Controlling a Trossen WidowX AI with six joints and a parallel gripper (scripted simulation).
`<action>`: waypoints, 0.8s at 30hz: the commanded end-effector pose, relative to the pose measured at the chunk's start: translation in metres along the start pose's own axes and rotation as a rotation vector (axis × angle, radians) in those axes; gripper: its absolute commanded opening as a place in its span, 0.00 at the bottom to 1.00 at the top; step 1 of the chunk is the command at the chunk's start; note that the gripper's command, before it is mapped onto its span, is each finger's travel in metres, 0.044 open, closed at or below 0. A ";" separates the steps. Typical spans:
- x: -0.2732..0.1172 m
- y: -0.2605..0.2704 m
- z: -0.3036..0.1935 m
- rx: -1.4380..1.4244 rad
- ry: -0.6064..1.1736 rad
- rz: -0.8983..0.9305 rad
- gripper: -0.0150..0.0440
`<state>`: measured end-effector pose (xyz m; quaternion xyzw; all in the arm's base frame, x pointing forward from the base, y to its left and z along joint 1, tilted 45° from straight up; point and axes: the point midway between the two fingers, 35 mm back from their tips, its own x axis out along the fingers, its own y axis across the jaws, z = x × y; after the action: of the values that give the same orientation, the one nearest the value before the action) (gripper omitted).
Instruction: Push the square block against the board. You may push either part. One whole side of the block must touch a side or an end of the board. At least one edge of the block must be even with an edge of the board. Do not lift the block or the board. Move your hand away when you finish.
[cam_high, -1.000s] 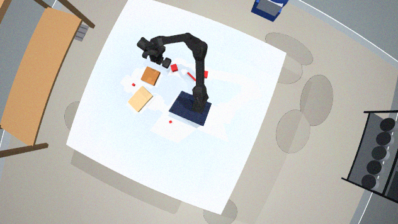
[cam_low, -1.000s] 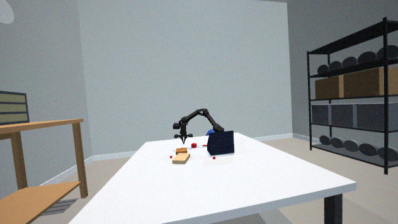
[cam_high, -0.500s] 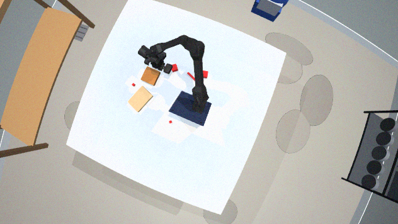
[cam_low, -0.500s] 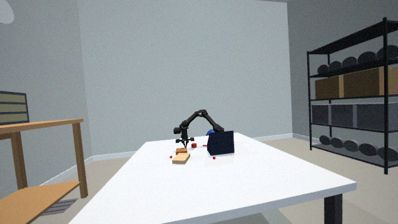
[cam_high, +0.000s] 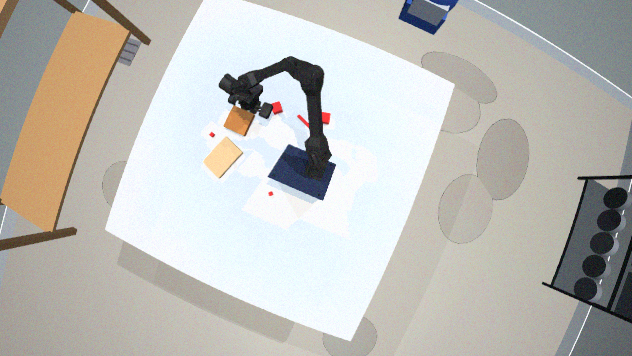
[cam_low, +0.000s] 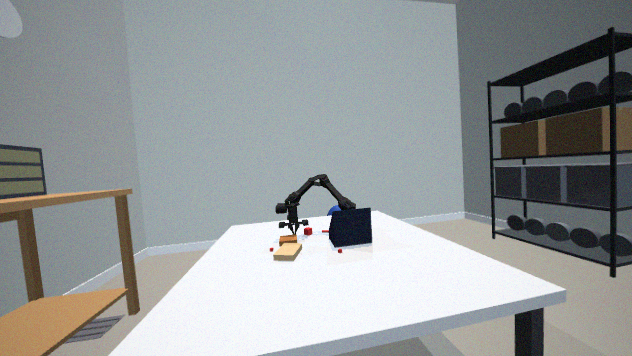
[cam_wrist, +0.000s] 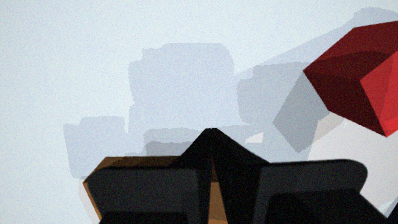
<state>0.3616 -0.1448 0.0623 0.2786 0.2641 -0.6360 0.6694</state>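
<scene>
The square block (cam_high: 239, 121) (cam_low: 287, 239) (cam_wrist: 135, 161) is orange-brown and lies flat on the white table (cam_high: 200, 250). The board (cam_high: 223, 157) (cam_low: 287, 252) is a pale tan slab lying a short way nearer the front, with a gap between it and the block. My gripper (cam_high: 246, 106) (cam_low: 293, 231) (cam_wrist: 211, 133) is shut with nothing between the fingers. It points down at the block's far edge, on the side away from the board. In the wrist view the fingers cover most of the block.
A red cube (cam_high: 276, 107) (cam_low: 308, 231) (cam_wrist: 360, 75) lies just right of the gripper. A red strip (cam_high: 302, 120) and another red piece (cam_high: 326, 118) lie by the arm. Small red marks (cam_high: 212, 134) (cam_high: 270, 193) dot the table. The navy panel stands to the right.
</scene>
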 end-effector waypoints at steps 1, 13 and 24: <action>-0.001 0.001 -0.005 0.004 0.001 0.004 0.25; 0.000 0.002 -0.014 0.004 0.003 0.004 0.25; 0.000 0.002 -0.022 0.004 0.004 0.003 0.25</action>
<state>0.3632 -0.1329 0.0506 0.2794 0.2622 -0.6364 0.6694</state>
